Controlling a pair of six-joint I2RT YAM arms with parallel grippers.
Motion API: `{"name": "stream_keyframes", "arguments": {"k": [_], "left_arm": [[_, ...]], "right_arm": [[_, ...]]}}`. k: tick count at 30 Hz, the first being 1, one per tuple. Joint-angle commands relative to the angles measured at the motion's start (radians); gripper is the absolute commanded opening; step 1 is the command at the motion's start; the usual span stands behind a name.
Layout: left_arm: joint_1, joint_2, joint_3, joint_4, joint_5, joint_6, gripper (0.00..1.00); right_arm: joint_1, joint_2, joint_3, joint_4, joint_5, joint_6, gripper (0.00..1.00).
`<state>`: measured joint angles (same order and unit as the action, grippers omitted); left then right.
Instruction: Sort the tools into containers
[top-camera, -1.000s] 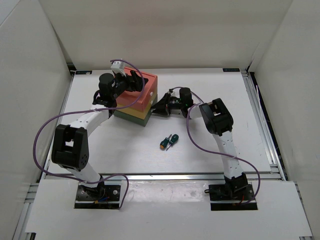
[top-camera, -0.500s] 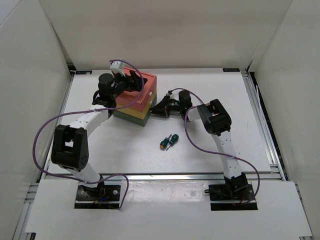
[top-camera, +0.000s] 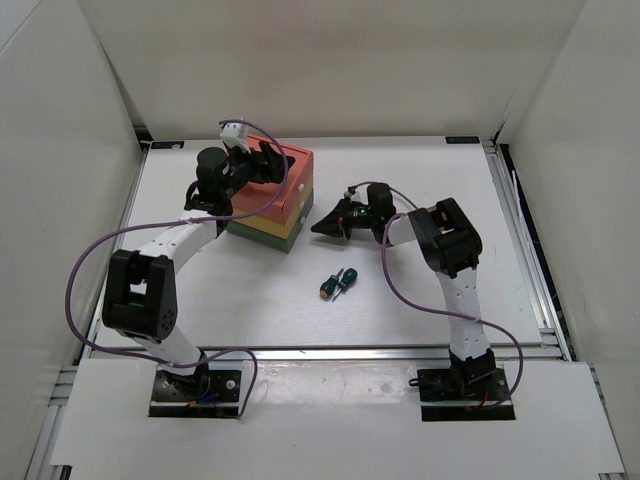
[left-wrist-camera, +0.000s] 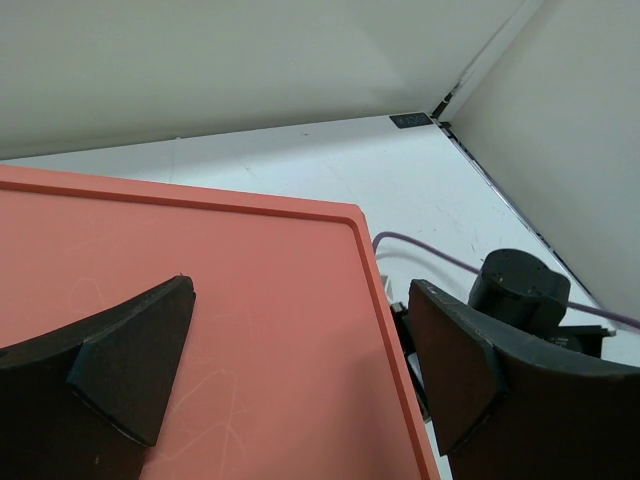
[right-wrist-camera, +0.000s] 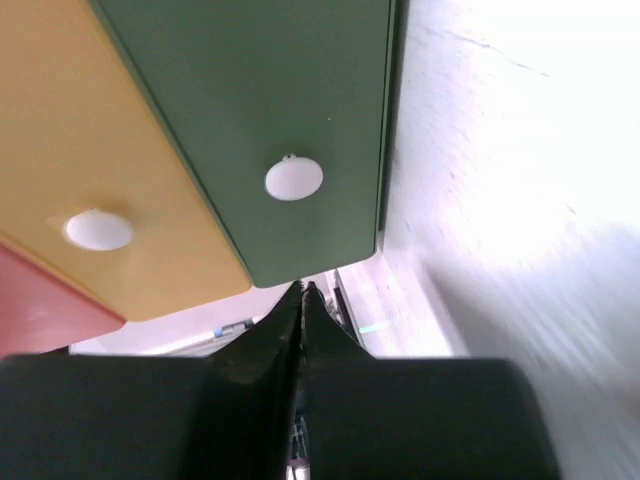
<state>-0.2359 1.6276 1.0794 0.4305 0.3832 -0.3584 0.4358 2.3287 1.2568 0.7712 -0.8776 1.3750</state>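
The drawer stack (top-camera: 283, 212) stands at the back middle, salmon-red on top, yellow in the middle, dark green at the bottom. My left gripper (top-camera: 264, 165) is open and hovers over the salmon top (left-wrist-camera: 210, 320), its fingers (left-wrist-camera: 135, 360) spread across the lid's right edge. My right gripper (top-camera: 320, 226) is shut and empty, a short way from the drawer fronts. Its view shows the green drawer knob (right-wrist-camera: 293, 179), the yellow drawer knob (right-wrist-camera: 98, 230) and the shut tips (right-wrist-camera: 302, 290). Two stubby screwdrivers, both dark-green-handled (top-camera: 347, 278), one with an orange end, lie on the table. Wrench and pliers are out of view.
White walls enclose the table on three sides. A metal rail (top-camera: 520, 250) runs along the right edge. Purple cables loop off both arms; the right one (top-camera: 385, 270) hangs close to the screwdrivers. The right arm's wrist (left-wrist-camera: 520, 290) shows beyond the lid's edge.
My right gripper has backed away to the right from the drawer fronts, and its elbow has swung right. The left gripper and the screwdrivers have not moved.
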Motion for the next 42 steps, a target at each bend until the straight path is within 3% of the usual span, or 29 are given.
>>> {"name": "stream_keyframes", "arguments": {"k": [1, 3, 5, 17, 22, 29, 38, 42], "left_arm": [[-0.01, 0.084, -0.102, -0.343, 0.034, -0.099, 0.99], [-0.009, 0.084, -0.095, -0.343, 0.037, -0.102, 0.99], [-0.008, 0.09, -0.088, -0.351, 0.034, -0.1, 0.99], [-0.009, 0.097, -0.091, -0.352, 0.04, -0.1, 0.99], [-0.011, 0.1, -0.092, -0.351, 0.04, -0.1, 0.99], [-0.01, 0.103, -0.096, -0.355, 0.052, -0.1, 0.99], [-0.016, 0.103, -0.11, -0.346, 0.052, -0.109, 0.99], [-0.031, 0.1, -0.116, -0.345, 0.052, -0.111, 0.99]], "right_arm": [[-0.025, -0.077, 0.01, -0.108, 0.015, -0.117, 0.12], [-0.006, -0.068, 0.03, -0.119, 0.028, -0.12, 0.31], [0.003, -0.042, 0.068, -0.11, 0.035, -0.111, 0.42], [0.027, 0.092, 0.211, -0.151, 0.103, -0.139, 0.54], [0.04, 0.113, 0.234, -0.161, 0.126, -0.16, 0.54], [0.046, 0.167, 0.237, 0.014, 0.127, -0.025, 0.52], [0.067, 0.239, 0.265, 0.29, 0.131, 0.165, 0.35], [0.067, 0.261, 0.283, 0.37, 0.132, 0.236, 0.22]]}}
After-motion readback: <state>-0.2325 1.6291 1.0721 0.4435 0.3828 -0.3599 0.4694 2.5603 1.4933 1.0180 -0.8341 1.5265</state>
